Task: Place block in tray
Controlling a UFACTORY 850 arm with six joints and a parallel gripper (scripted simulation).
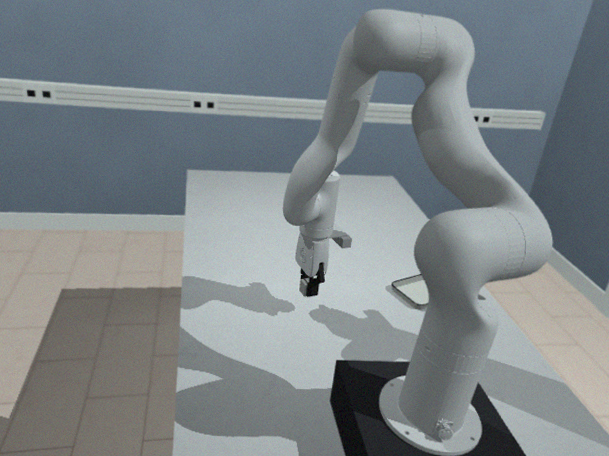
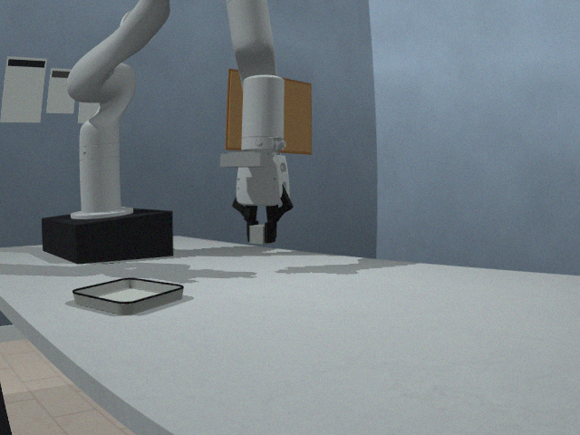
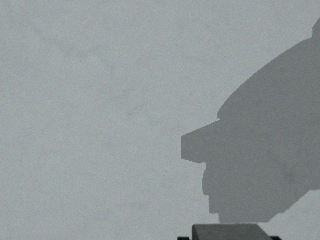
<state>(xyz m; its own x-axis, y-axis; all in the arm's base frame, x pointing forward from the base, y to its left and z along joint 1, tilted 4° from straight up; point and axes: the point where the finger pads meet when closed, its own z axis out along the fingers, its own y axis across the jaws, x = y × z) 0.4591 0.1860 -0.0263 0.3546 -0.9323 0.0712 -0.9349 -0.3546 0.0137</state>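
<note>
One step done by look of it: gripper (image 2: pixel 260 232) clamping small pale block (image 2: pixel 256 233), hanging above table (image 2: pixel 374 327), well apart from white tray (image 2: pixel 122 306). Remaining: carrying block over tray, lowering onto tray floor, releasing.

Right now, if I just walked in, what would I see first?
You'd first spot the big white arm, bending up from its black base block and down over the grey table. Its gripper hangs above the table, pinching a small pale block. Off towards the base, flat on the table, sits the white tray with a dark rim, nothing in it yet.
</note>
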